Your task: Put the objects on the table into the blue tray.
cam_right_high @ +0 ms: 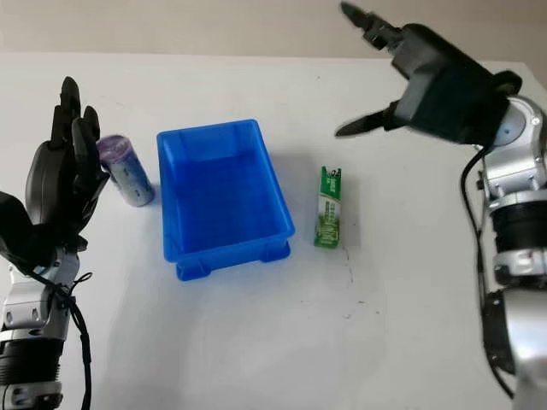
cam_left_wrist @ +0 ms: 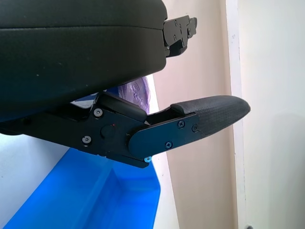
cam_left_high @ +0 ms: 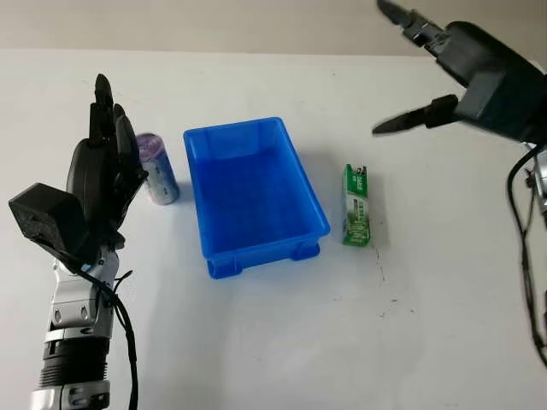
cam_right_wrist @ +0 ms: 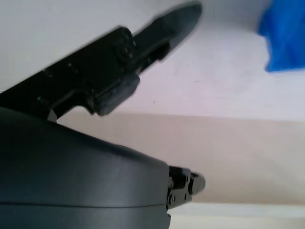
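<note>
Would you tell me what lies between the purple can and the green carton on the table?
The blue plastic tray sits between the purple can and the green carton, with nothing inside it, as the left eye view shows.

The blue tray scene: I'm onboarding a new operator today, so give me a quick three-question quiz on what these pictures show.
1. True or false: the blue tray already holds an object.
2. Which thing lies on the table between the tray and the right hand?
A. the purple can
B. the green carton
C. a red cup
3. Fill in: the left hand is open next to the ____.

Key:
1. False. The tray holds nothing.
2. B. The green carton lies on that side of the tray; the right hand is open in the air above the table's far part.
3. The purple can, standing upright.
</note>
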Robot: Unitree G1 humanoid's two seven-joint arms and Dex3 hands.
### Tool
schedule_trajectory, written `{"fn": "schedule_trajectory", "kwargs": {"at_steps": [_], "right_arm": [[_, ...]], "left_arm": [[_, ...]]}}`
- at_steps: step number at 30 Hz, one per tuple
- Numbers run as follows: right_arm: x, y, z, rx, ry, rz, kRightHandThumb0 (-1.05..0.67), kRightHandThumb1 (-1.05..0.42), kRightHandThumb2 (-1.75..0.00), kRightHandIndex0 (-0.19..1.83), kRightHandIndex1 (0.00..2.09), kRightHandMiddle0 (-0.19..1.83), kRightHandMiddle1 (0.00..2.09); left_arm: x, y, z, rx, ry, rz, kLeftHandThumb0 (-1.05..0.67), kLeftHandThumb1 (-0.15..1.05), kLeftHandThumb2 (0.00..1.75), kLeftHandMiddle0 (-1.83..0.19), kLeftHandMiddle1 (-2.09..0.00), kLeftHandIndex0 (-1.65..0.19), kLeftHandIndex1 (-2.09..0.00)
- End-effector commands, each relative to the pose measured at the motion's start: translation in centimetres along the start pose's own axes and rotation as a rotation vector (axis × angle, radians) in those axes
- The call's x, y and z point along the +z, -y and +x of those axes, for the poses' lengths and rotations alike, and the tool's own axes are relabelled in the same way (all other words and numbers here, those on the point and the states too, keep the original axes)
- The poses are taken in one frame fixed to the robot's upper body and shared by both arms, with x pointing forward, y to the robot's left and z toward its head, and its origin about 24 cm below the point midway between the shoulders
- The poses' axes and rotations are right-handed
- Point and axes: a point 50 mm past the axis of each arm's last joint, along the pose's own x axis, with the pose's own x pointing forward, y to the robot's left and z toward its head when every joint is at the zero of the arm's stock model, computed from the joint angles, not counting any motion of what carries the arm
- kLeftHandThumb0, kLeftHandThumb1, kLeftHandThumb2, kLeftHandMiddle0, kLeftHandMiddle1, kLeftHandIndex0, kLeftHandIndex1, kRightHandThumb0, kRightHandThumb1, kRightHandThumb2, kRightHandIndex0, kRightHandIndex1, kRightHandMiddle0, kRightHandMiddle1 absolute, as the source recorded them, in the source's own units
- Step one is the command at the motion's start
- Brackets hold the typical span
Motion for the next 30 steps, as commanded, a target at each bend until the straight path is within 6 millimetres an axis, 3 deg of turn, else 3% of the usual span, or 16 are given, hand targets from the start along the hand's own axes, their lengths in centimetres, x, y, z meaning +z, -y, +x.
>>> {"fn": "schedule_trajectory", "kwargs": {"at_steps": [1, 6, 16, 21, 26, 30], "right_arm": [[-0.3, 0.6, -0.2, 0.018, 0.036, -0.161, -0.91, -0.74, -0.06, 0.07, 0.11, 0.12, 0.15], [-0.2, -0.8, -0.1, 0.093, 0.151, -0.396, -0.86, -0.76, -0.06, 0.14, 0.10, 0.18, 0.16], [0.4, -2.1, -0.1, 0.244, 0.305, -0.555, -0.63, -0.76, -0.06, 0.34, 0.09, 0.32, 0.12], [0.9, -2.6, -0.3, 0.256, 0.358, -0.553, -0.60, -0.77, -0.06, 0.43, 0.09, 0.39, 0.11], [1.5, -3.6, -0.6, 0.218, 0.403, -0.433, -0.60, -0.74, -0.04, 0.49, 0.09, 0.47, 0.10], [1.9, -4.3, -0.7, 0.223, 0.419, -0.359, -0.50, -0.72, -0.05, 0.50, 0.08, 0.49, 0.09]], "left_arm": [[0.3, 0.0, 0.1, -0.001, 0.010, 0.010, -0.82, 1.05, 0.69, 0.19, 0.00, 0.19, 0.00], [0.2, -0.1, 0.0, 0.000, 0.007, 0.017, -0.81, 1.05, 0.70, 0.19, 0.00, 0.19, 0.00], [0.4, -0.2, -0.1, 0.003, 0.006, 0.018, -0.81, 1.05, 0.71, 0.19, 0.00, 0.19, 0.00], [0.3, -0.1, 0.0, -0.003, 0.004, 0.019, -0.81, 1.05, 0.70, 0.19, 0.00, 0.19, 0.00], [0.4, -0.2, 0.1, -0.003, 0.003, 0.023, -0.82, 1.05, 0.70, 0.19, 0.00, 0.19, 0.00], [0.4, -0.2, 0.2, -0.002, 0.007, 0.026, -0.81, 1.05, 0.70, 0.19, 0.00, 0.19, 0.00]]}}
